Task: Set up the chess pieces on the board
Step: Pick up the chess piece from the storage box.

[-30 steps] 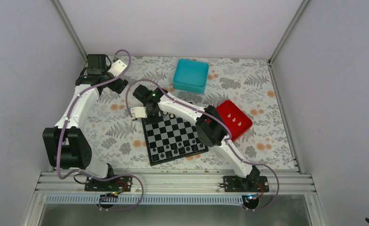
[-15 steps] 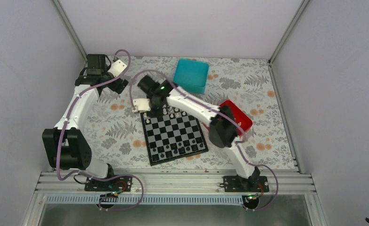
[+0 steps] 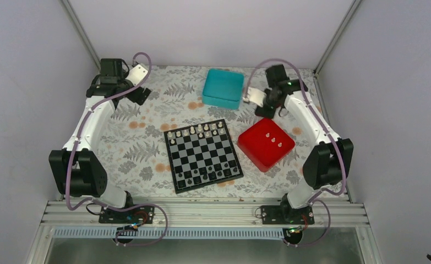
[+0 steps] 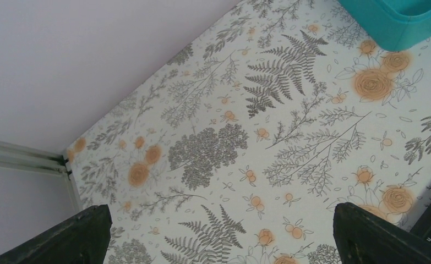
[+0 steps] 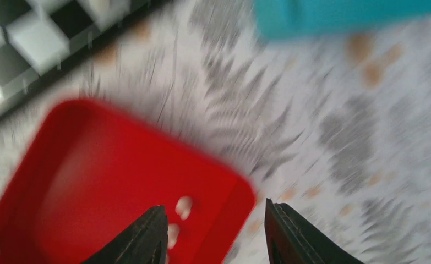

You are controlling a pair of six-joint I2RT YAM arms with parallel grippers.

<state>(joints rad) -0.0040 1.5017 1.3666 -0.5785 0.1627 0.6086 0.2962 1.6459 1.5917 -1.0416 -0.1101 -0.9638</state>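
Observation:
The board (image 3: 202,157) lies mid-table. A row of white chess pieces (image 3: 196,131) stands along its far edge, and dark pieces line its near rows. Three more white pieces (image 3: 273,139) stand in a red tray (image 3: 254,147) to the board's right. My right gripper (image 3: 265,109) hovers just beyond that tray's far corner. In the blurred right wrist view it (image 5: 213,220) is open and empty above the tray's corner (image 5: 92,181), with white pieces (image 5: 184,206) beside the left finger. My left gripper (image 4: 218,242) is open wide over bare cloth at the far left (image 3: 138,94).
A teal box (image 3: 223,88) sits at the back centre, between the two grippers, and it also shows in the left wrist view (image 4: 400,22). The floral cloth (image 3: 141,148) covers the table. Enclosure walls and metal posts close in the left, right and far sides.
My right arm has swung from the board's far-left corner across to the far right, above the red tray, and its jaws have opened. The left arm has stayed put.

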